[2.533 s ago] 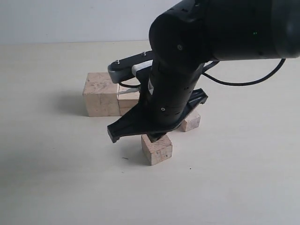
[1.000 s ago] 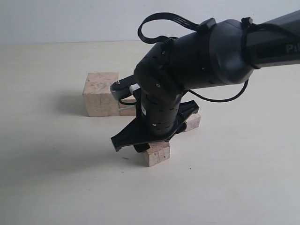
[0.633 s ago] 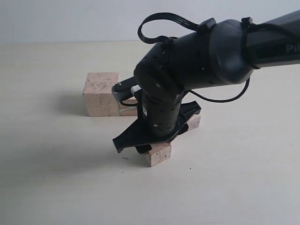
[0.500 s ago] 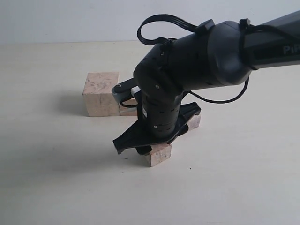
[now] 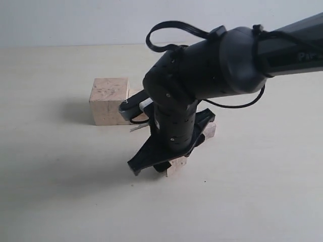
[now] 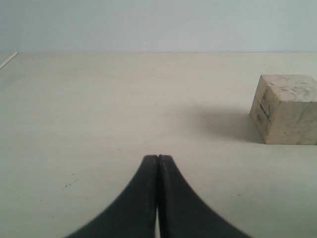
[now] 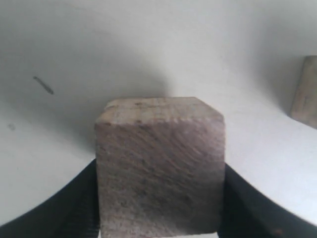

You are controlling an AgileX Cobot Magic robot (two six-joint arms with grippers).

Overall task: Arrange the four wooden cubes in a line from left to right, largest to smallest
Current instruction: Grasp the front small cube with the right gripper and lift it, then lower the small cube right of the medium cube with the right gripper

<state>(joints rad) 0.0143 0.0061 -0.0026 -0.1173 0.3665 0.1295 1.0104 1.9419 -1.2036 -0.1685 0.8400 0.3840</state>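
As it hangs mid-frame — right pincer (image 7: 158, 198): gripping a wooden cube (image 5: 175, 166)
left pincer (image 6: 157, 163): pressed closed, empty
largest cube (image 5: 108, 101): left of centre — against another cube

largest cube (image 5: 108, 101): pale tan, dark specks | gripped cube (image 7: 158, 168): tan, streaked grain | jaws: black | table (image 5: 50, 191): cream

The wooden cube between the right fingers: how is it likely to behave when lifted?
The wooden cube is probably rigid: its faces look square, with no give where the fingers press its sides. Its flat, rough-grained faces should resist slipping. Being small raw wood, it is likely light, and flat sides mean it should not roll.
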